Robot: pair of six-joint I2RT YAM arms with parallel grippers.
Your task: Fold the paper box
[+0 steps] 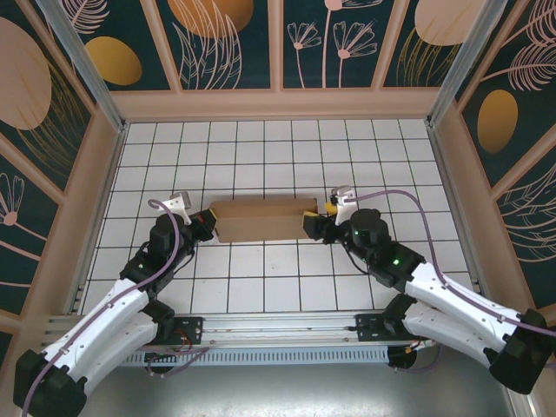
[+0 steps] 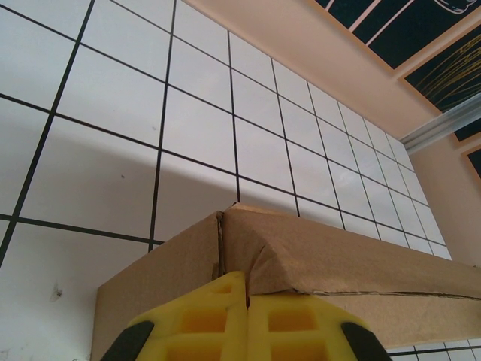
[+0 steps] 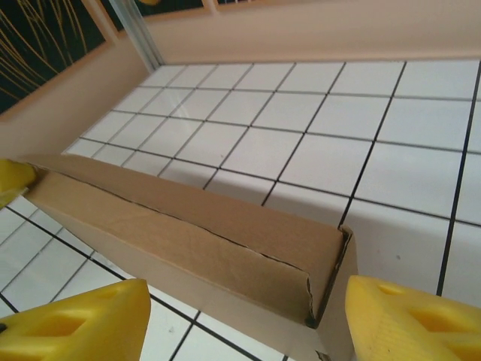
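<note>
Looking down from above, the paper box [image 1: 261, 219] lies mid-frame on the white, black-gridded worktop [image 1: 261, 148]. Its long side runs left to right, and it is folded up into a long, shallow shape. The left jaws sit at its left end and the right jaws at its right end, with an arm reaching in from each lower corner.

From the left wrist, two yellow pads [image 2: 203, 323] at the bottom edge are closed flat against each other and butted up to the box's end corner. Whether any card is nipped between them I cannot tell. The brown cardboard is matt and slightly fibrous. Its top panel lifts a little along a thin seam.

From the right wrist, the right jaws stand open and grip nothing. A yellow pad with moulded pockets sits low on each side of the frame, and the box's end lies between them. The lid's edge looks ragged and not fully seated.

I judge the box to be light, stiff across its panels, springy at the creases and easily dented. It is best held at the ends or corners, pressing the lid down flat rather than pinching mid-panel.
</note>
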